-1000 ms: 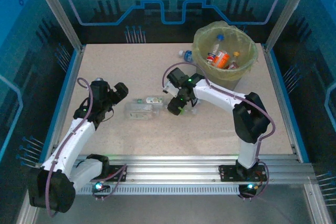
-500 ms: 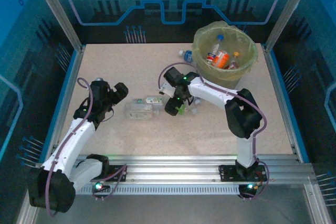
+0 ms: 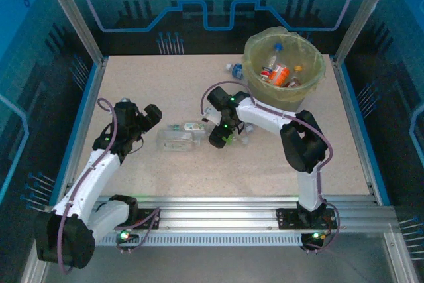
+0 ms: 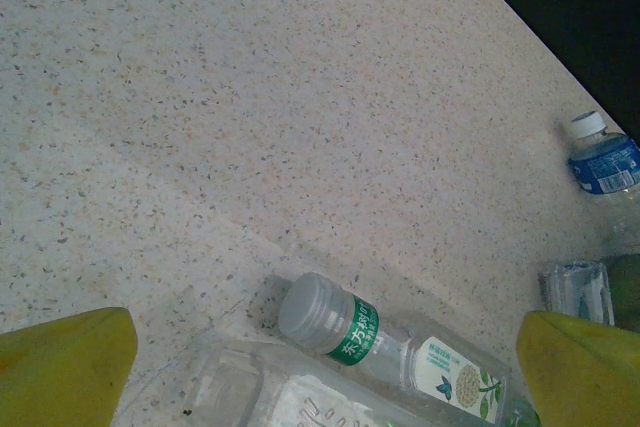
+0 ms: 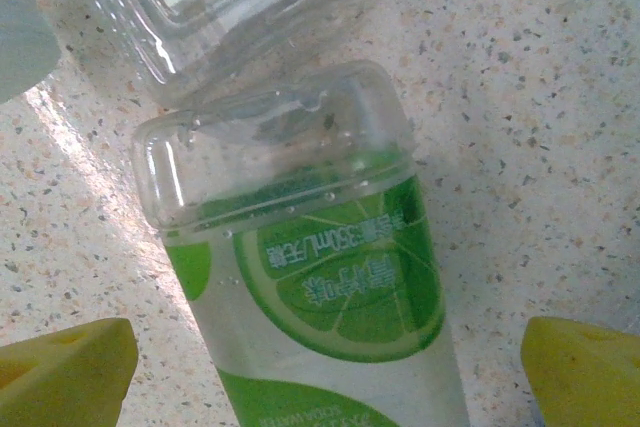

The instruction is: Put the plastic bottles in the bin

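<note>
Left gripper (image 3: 153,115): was found spread wide, empty, near two clear bottles (image 3: 177,140). Right gripper (image 5: 320,367): was found spread wide astride a lime bottle (image 5: 335,287) laid on the table (image 3: 165,84). Several bottles were seen in the bin (image 3: 254,64).

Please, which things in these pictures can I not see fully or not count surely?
- Top view: the bottles in the bin are too small and overlapping to count.
- Right wrist view: the lime-label bottle is cut off by the bottom edge.
- Left wrist view: the blue-label bottle is cut off by the right edge.
</note>
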Tool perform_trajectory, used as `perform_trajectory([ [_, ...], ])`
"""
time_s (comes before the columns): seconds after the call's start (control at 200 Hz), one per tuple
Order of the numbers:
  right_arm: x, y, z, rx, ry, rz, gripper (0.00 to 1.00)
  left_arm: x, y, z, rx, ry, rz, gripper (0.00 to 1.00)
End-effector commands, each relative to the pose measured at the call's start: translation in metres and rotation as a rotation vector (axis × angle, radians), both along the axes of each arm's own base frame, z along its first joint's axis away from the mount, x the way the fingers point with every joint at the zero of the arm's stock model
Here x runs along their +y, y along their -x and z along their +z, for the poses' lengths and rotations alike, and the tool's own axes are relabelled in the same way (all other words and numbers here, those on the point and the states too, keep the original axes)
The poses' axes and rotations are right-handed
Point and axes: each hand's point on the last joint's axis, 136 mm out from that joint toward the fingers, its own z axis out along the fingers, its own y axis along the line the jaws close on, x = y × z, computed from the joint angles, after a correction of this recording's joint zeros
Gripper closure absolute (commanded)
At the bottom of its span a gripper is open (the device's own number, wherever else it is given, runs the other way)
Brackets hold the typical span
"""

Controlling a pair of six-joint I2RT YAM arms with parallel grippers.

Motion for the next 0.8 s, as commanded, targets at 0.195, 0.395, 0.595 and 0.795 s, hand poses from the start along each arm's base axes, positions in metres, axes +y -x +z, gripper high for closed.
perform_trajectory([
  [0.195,-0.005,0.007,-0.025,0.077,0.008,-0.050,0.06,0.007,0.000,-0.001,0.008,-0.014,0.024,0.01],
  [0.395,-0.008,0.003,-0.036,0.076,0.029,-0.080,0.11,0.007,0.000,-0.001,0.009,-0.015,0.026,0.01],
  [0.595,-0.013,0.001,-0.049,0.086,0.059,-0.111,0.16,0.007,0.000,-0.002,0.009,-0.013,0.024,0.01],
  [0.795,-0.014,0.000,-0.053,0.089,0.064,-0.128,0.29,0.007,0.000,-0.003,0.011,-0.015,0.023,0.01],
])
